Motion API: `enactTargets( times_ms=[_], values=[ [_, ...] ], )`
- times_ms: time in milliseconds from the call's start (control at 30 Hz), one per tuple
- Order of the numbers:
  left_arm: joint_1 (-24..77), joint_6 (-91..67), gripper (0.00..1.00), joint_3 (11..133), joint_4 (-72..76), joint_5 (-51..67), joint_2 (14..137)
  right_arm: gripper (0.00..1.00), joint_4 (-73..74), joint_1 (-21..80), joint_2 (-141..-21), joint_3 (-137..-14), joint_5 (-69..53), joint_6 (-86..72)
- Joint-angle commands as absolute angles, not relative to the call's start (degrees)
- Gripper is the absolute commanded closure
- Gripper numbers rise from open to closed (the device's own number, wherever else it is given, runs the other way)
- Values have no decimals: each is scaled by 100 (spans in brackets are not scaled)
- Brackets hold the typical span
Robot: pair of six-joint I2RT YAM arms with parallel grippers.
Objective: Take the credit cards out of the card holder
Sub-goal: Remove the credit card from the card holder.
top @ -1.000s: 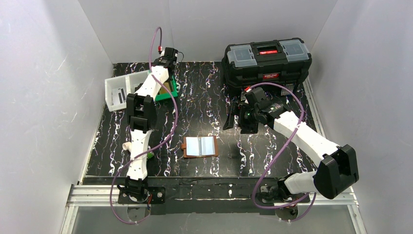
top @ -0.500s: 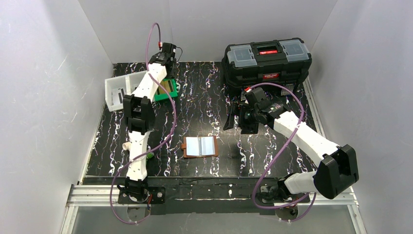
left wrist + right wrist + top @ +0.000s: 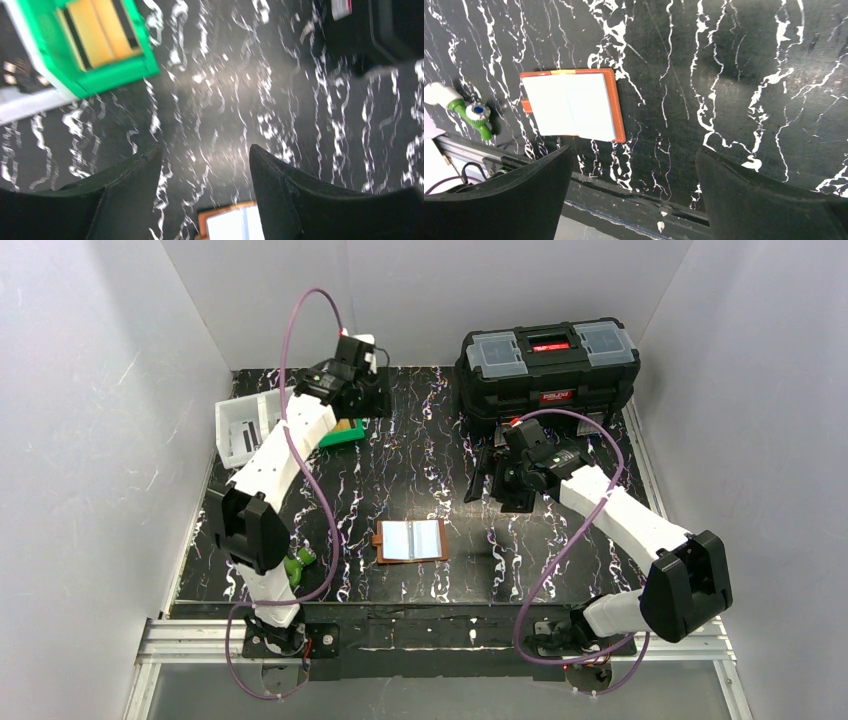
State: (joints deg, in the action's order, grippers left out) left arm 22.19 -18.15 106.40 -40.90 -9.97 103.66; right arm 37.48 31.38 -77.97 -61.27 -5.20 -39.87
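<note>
— Where's the card holder (image 3: 411, 540)?
— Lying open on the table (image 3: 420, 440), lower centre of the top view.
— The hands?
— Left hand (image 3: 204, 155), upper left, released and empty; right hand (image 3: 633, 152), centre right, likewise.

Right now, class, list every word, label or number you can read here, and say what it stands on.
No text is legible.
Red label on the black toolbox: too small to read.
Red and white sticker in the left wrist view: blurred.
</note>
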Motion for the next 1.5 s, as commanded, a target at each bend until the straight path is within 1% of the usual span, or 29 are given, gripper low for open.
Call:
enactTargets(
  times_ms=[0,367,500,700,1033,1467],
  values=[
    [2770,-2067,36,9711,-4223,-905,9701,2,3528,2985,-7543,-5949,-255,-4111],
    [3753,-2491,35,7978,-3855,-867,8621,2,3280,2592,-6967,-5257,-159,-4165],
    [4054,-2599,35,7650,-3777,-792,8558,2,3192,2555,-6965,-5164,-210,-4183],
    [4427,-2942,35,7266,-3615,-1015,8697,1,3193,2549,-7024,-5149,-291,-4198],
    [4919,-3011,34,7201,-3468,-1177,9259,2,3256,2531,-7039,-5149,-222,-4181],
    [5046,-3044,32,7128,-3231,-920,9670,2,3095,2523,-7095,-5049,-216,-4266]
  ],
)
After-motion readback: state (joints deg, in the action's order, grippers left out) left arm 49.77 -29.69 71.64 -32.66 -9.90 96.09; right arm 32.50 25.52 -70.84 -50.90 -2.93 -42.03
